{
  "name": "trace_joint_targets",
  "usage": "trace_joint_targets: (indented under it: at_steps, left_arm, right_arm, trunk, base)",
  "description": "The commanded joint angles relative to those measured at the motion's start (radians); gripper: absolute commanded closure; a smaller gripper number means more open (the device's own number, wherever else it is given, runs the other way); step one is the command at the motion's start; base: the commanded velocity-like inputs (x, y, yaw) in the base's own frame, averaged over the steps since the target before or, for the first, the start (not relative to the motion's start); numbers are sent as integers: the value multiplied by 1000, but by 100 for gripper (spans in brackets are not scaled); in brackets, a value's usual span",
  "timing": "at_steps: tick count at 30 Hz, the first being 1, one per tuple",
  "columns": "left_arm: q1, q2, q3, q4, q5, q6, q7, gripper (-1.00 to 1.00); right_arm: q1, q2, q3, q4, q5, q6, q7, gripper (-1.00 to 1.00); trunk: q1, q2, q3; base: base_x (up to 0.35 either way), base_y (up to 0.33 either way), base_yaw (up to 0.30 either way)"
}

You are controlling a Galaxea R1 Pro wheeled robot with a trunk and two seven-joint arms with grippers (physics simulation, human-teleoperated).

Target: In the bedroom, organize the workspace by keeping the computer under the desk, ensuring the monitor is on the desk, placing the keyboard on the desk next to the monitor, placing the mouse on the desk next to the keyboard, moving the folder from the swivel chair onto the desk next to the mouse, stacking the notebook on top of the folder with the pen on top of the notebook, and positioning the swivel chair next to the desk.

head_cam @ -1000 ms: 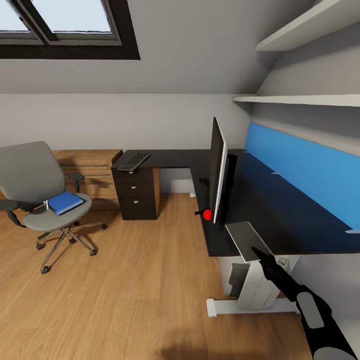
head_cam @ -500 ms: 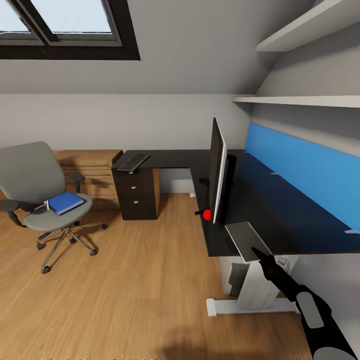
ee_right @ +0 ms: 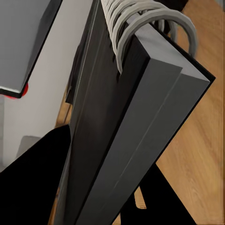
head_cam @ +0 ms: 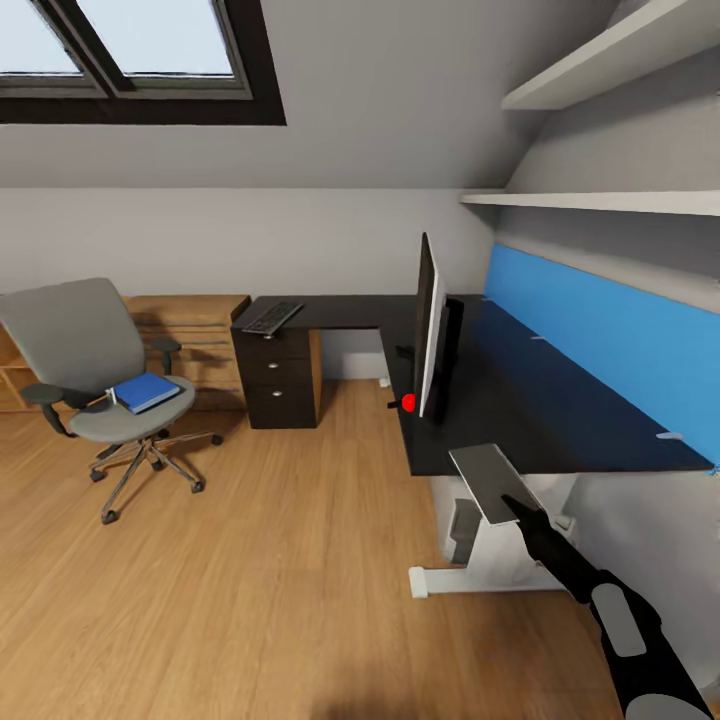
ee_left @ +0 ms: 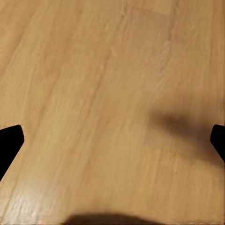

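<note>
Change since earlier frame: my head camera has shifted, so chair, desk and monitor all sit a little differently in the head view; my right arm holds the notebook at the same spot in that view as before.
Right gripper [head_cam: 522, 510]: my fingers are closed on the notebook [head_cam: 488, 481], which I hold out flat in front of the desk's near edge, apart from the desktop.
Notebook, close view: the grey cover [ee_right: 140, 126] is pinched between my two black fingers [ee_right: 37, 178], its ring binding at the far end, away from my fingers.
Left gripper [ee_left: 112, 140]: my two black fingertips [ee_left: 9, 143] sit at opposite edges of the wrist view, spread wide with nothing between them, above the wooden floor [ee_left: 93, 84].
Desk [head_cam: 560, 420]: L-shaped black top with a blue back panel and a dark drawer unit [head_cam: 280, 378] under its far arm.
Monitor [head_cam: 427, 322]: upright on the desk, seen nearly edge-on, red dot at its lower near corner.
Keyboard [head_cam: 271, 316]: flat on the far arm of the desk, above the drawers, well apart from the monitor.
Chair [head_cam: 105, 385]: on the floor, well apart from the desk.
Folder [head_cam: 146, 391]: blue, lying on the chair seat.
Pen [head_cam: 97, 400]: possibly the thin pale stick just beside the folder; too small to be sure.
Computer [head_cam: 466, 530]: a light-grey box under the desk, between its white legs, partly hidden by my arm.
</note>
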Motion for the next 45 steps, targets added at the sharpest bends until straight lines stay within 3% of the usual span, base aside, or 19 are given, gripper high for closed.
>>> trace_joint_targets:
  at_steps: [1,15,28,35,45]
  left_arm:
    - [0,0,-2,0,-1,-3,5,-100]
    - [0,0,-2,0,-1,-3,4,-100]
    - [0,0,-2,0,-2,-3,4,-100]
    - [0,0,-3,2,-3,-3,3,-100]
    - [0,0,-2,2,-1,-3,3,-100]
  right_arm:
    - [-1,0,-2,0,-6,8,1,100]
    - [-1,3,6,1,-2,4,2,100]
    - [-1,5,122,0,-1,-29,2,100]
    - [-1,6,251,0,-3,-81,4,100]
    - [-1,6,286,1,-8,-102,7,100]
  trunk:
    - [-1,0,-1]
    - [-1,0,-1]
    - [-1,0,-1]
    - [-1,0,-1]
    - [-1,0,-1]
  base:
    - [-327,72,0]
    - [-200,235,0]
    - [0,313,0]
    - [130,180,0]
    - [19,22,0]
